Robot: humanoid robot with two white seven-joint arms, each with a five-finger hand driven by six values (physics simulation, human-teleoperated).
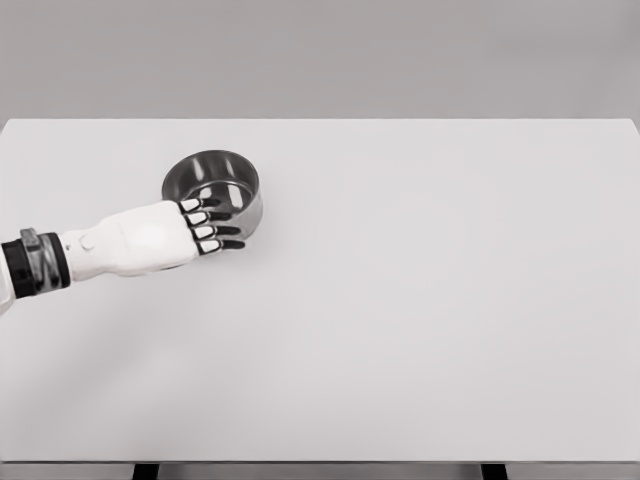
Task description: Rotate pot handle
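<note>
Left hand [175, 232] enters from the left, fingers [215, 231] curled over the near rim of the steel pot [212, 180], left of centre on the white surface [430, 300]. Handle hidden, probably under the palm. Keep the grip firm; turn slowly about the pot's centre, without tipping.

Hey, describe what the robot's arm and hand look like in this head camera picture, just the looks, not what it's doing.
Only the left arm shows. Its forearm shell is smooth, rounded and white, with a small round dimple on the casing. Near the picture's left edge sits a black band with a grey metallic joint ring. The left hand has a white back and white finger segments ending in black fingertips. No cables or printed markings are visible.
</note>
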